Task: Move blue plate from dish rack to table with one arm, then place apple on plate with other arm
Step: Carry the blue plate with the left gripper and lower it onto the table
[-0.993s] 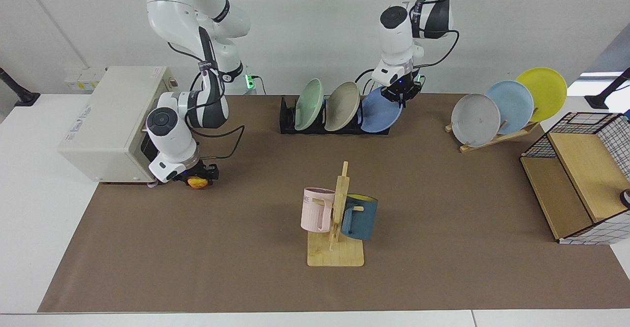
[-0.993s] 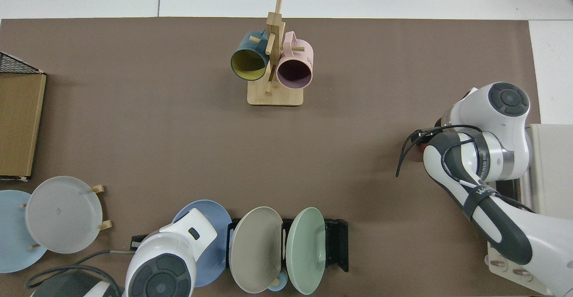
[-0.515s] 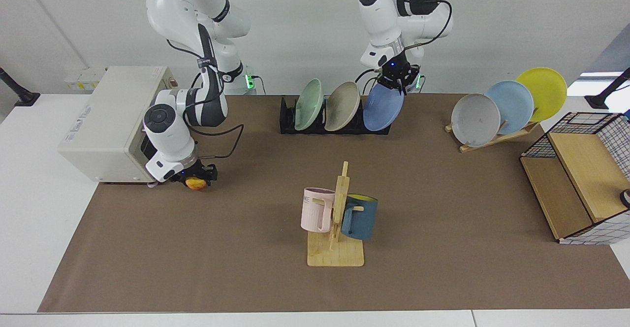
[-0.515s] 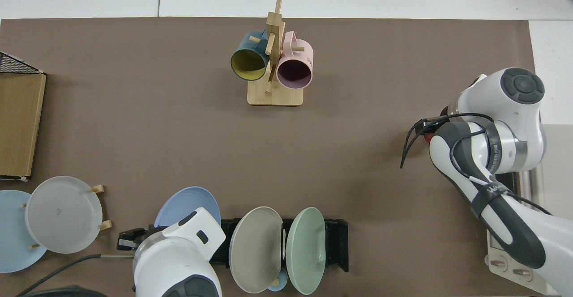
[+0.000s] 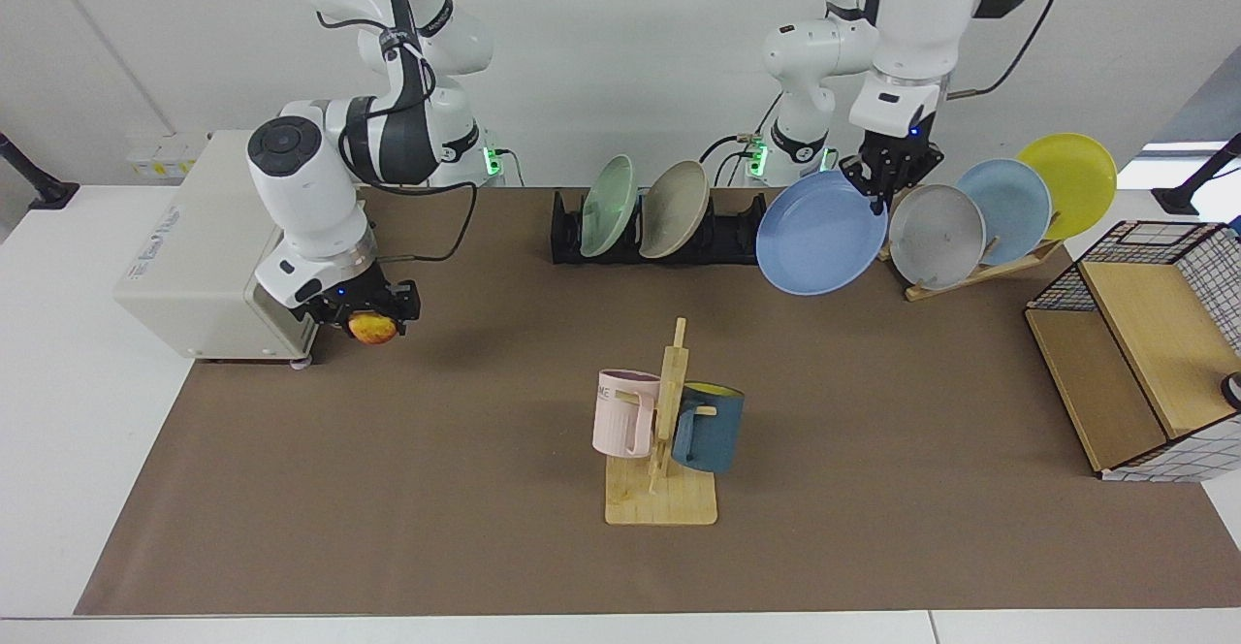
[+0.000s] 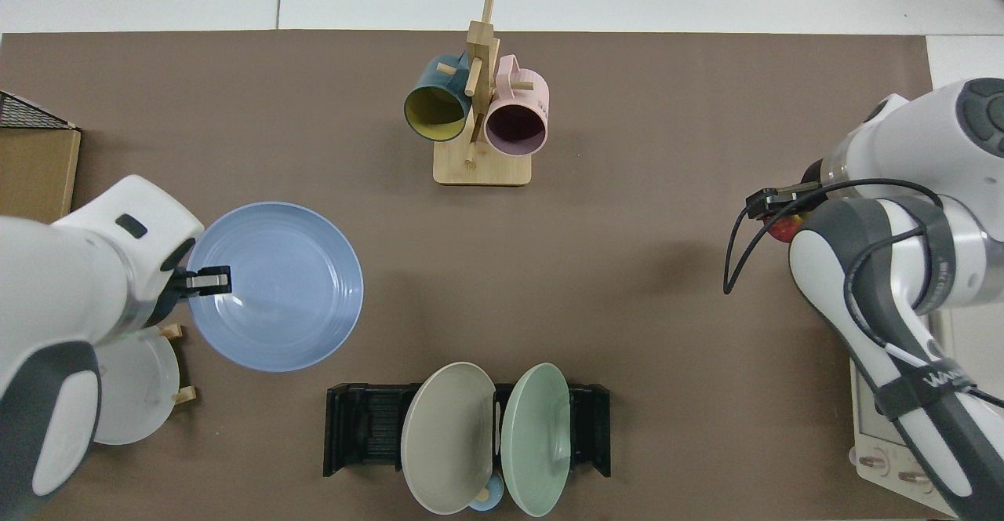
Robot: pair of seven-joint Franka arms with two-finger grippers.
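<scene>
Plate transfer in progress, apple staged.
The left gripper (image 5: 890, 175) is clamping the rim of the blue plate (image 5: 819, 233), which is hanging tilted below and to the mug-tree side of the fingers, out of the dish rack (image 5: 722, 235) and in the air above the table (image 5: 873, 402). The grey plate (image 5: 937, 236) is sitting just beside that gripper on its far side, so the descent likely needs to level the plate and steer toward bare mat. The right gripper (image 5: 373, 306) is gripping the apple (image 5: 369, 328), lifted just under its fingers, beside the white appliance (image 5: 204, 237); its placing probably has to wait until the plate is resting flat.
</scene>
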